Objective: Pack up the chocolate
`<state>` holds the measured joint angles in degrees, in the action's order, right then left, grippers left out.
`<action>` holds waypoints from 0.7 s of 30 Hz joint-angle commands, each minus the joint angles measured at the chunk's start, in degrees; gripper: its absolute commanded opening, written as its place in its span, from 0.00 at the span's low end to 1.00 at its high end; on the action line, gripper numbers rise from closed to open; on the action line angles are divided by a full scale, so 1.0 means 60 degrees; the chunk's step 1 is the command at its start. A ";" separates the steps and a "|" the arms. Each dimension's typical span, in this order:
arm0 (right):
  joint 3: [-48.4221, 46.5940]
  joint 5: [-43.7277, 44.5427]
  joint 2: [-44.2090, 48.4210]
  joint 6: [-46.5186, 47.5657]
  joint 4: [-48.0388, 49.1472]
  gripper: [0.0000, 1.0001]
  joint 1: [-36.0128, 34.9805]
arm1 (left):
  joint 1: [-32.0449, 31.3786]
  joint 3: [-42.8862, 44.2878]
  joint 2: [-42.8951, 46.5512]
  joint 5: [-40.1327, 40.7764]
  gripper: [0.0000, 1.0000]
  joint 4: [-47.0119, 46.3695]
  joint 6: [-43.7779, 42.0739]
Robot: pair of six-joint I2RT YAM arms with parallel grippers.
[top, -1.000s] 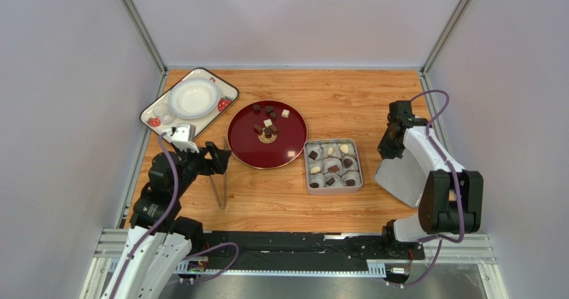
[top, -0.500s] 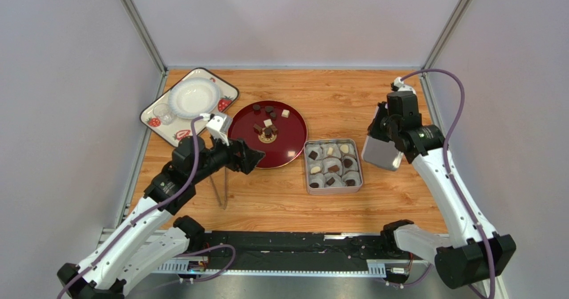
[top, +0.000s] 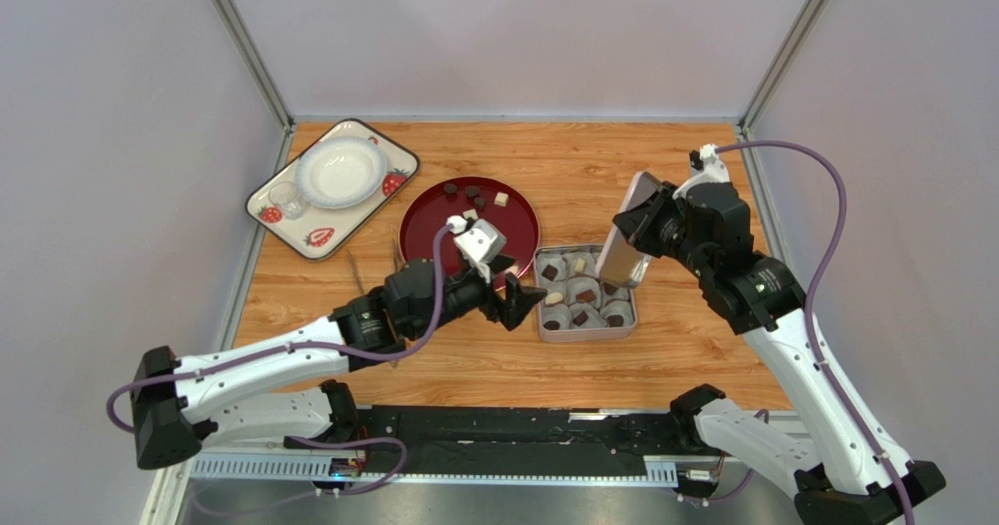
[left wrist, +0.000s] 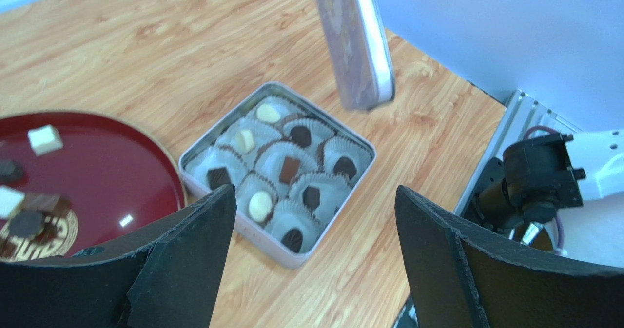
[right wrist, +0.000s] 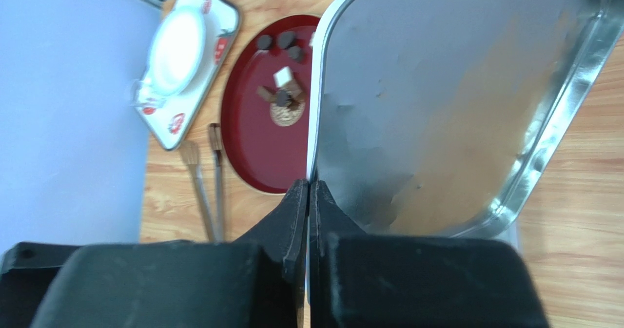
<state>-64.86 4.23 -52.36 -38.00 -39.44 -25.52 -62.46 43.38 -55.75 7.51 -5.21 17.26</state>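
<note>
Right gripper (right wrist: 308,196) pinched the tilted lid (right wrist: 454,109) by its edge over the tin (top: 586,336). Left gripper (top: 522,303) was spread wide beside the tin. Chocolate (left wrist: 290,168) filled the cups, and a few pieces lay on the plate (top: 422,256). Risks: the edge-held lid slipping or seating crooked, or the left fingers nudging the tin. No readable writing.

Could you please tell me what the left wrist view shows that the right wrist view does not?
Only the left wrist view shows the grey tin, its paper cups and the chocolate in them. Only the right wrist view shows the strawberry tray, its white bowl and the tongs. Both show the lid, edge-on from the left and its shiny inside from the right, and the red plate with more chocolate on it.
</note>
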 commanded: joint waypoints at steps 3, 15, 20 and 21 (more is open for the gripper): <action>0.0643 0.0364 0.0874 -0.1547 0.1270 0.00 -0.0858 | -0.1001 0.0769 -0.1560 0.1458 0.86 -0.2789 -0.0927; 0.1156 0.0511 0.1607 -0.2529 0.1593 0.00 -0.1577 | -0.2100 0.1252 -0.3540 0.2439 0.78 -0.4506 -0.2348; 0.1245 0.0569 0.1798 -0.2661 0.1579 0.00 -0.1650 | -0.2349 0.1267 -0.3936 0.3435 0.71 -0.4844 -0.2670; 0.1245 0.0599 0.1841 -0.2676 0.1520 0.00 -0.1665 | -0.2378 0.1267 -0.4053 0.3523 0.68 -0.4902 -0.2685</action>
<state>-57.12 6.07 -42.61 -52.34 -33.56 -34.87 -75.53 48.49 -78.28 23.31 -29.41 3.97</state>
